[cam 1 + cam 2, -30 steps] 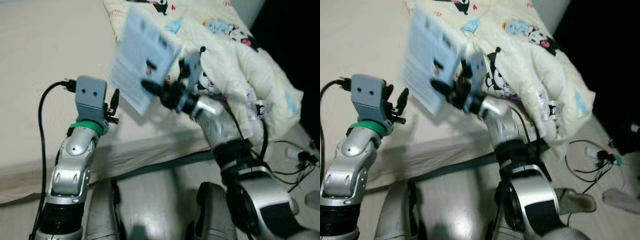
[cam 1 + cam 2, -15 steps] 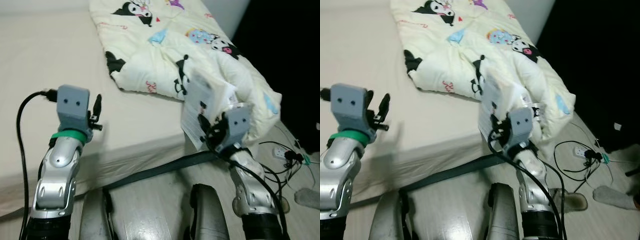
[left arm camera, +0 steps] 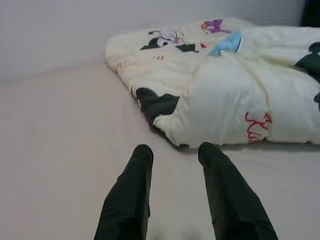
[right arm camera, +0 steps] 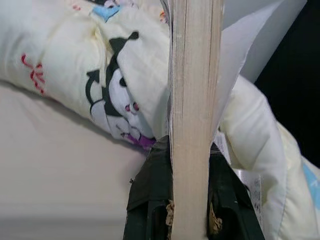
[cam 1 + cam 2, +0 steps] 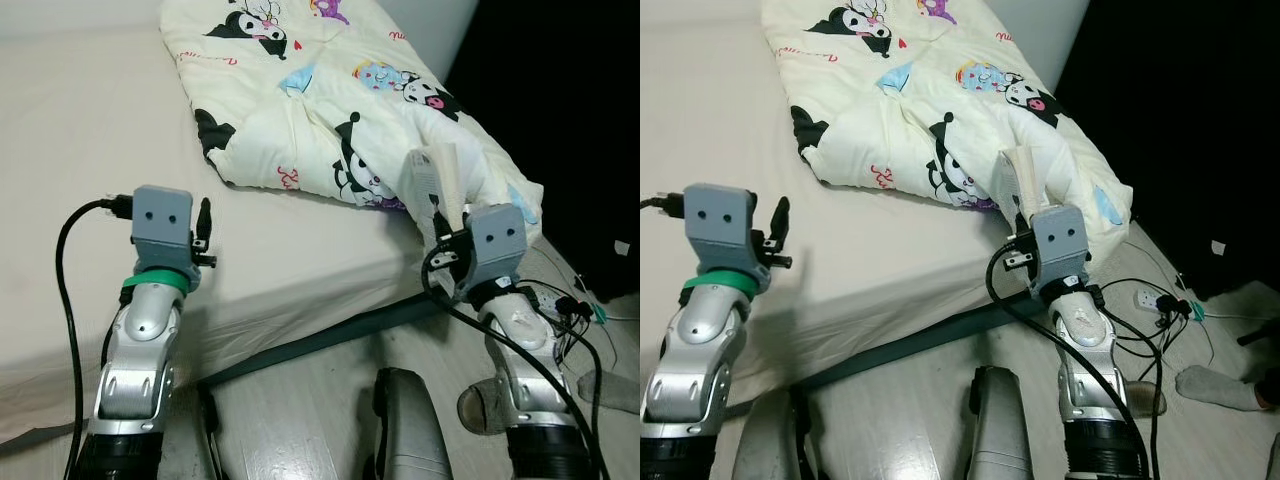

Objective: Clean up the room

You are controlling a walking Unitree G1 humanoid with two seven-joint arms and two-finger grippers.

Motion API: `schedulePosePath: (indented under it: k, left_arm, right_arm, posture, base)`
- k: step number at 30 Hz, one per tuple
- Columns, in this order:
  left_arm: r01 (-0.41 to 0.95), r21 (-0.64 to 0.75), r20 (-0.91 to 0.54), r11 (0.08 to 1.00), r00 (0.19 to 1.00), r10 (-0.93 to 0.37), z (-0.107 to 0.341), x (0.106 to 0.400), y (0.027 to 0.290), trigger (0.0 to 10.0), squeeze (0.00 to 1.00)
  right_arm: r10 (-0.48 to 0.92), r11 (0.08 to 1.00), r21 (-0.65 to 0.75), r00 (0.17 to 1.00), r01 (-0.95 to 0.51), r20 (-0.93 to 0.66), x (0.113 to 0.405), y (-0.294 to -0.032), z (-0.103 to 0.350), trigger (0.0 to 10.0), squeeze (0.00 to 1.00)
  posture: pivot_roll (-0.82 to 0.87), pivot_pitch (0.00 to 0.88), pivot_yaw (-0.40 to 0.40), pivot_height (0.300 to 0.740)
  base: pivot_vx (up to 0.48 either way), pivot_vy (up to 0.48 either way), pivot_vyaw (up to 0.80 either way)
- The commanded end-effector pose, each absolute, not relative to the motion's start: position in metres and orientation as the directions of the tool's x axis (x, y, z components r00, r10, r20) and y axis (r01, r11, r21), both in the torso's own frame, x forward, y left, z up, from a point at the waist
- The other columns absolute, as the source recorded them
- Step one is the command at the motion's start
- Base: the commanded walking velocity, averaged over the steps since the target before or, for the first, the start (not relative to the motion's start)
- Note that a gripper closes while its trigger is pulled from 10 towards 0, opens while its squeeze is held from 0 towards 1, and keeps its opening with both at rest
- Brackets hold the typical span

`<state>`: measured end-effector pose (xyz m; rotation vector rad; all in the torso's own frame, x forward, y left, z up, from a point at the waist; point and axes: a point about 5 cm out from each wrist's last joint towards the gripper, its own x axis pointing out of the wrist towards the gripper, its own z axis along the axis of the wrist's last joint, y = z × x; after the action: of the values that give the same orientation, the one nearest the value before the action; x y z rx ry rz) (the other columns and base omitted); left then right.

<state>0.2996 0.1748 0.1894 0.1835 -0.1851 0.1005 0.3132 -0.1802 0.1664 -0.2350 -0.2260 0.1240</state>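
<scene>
A thin paperback book (image 5: 437,183) with a pale cover stands upright and edge-on in my right gripper (image 5: 441,232), which is shut on its lower end at the bed's right corner. In the right wrist view the book's page edge (image 4: 192,115) rises between the two black fingers (image 4: 146,195). Behind it lies a cream comforter (image 5: 330,110) printed with cartoon figures, bunched on the bed. My left gripper (image 3: 172,152) is open with nothing in it, held above the bare cream sheet (image 5: 80,150), its fingers (image 5: 203,216) pointing up the bed.
The bed's dark frame edge (image 5: 320,340) runs across in front of my legs. On the wooden floor to the right lie tangled cables with a power strip (image 5: 565,298), a slipper (image 5: 480,410) and a grey sock (image 5: 612,390). Far right is dark.
My right arm swung the book from in front of my head down to the right, turning it edge-on beside the comforter. The view shifted. The left arm stayed about where it was.
</scene>
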Motion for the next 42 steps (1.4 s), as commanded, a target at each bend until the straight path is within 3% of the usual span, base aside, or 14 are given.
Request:
schedulePosePath:
  k: [1, 18, 42]
  left_arm:
    - [-0.109, 0.168, 0.175, 0.98, 0.981, 0.079, 0.183, 0.301, 0.171, 10.0, 0.0]
    - [-0.029, 0.104, 0.16, 0.994, 0.987, 0.012, 0.186, 0.312, 0.151, 10.0, 0.0]
    - [-0.014, 0.103, 0.169, 0.995, 0.986, -0.003, 0.189, 0.313, 0.146, 10.0, 0.0]
  right_arm:
    - [0.11, 0.971, -0.235, 0.962, -0.05, 0.251, 0.314, -0.185, 0.174, 10.0, 0.0]
    - [0.073, 0.975, -0.224, 0.967, -0.017, 0.245, 0.314, -0.187, 0.172, 10.0, 0.0]
    - [0.063, 0.977, -0.214, 0.97, -0.012, 0.236, 0.313, -0.187, 0.169, 10.0, 0.0]
  posture:
    - [-0.06, 0.0, -0.022, 0.469]
    - [-0.07, 0.0, -0.008, 0.541]
    - [-0.07, 0.0, 0.001, 0.623]
  base:
    - [0.0, 0.0, 0.0]
    - [0.0, 0.0, 0.0]
    - [0.0, 0.0, 0.0]
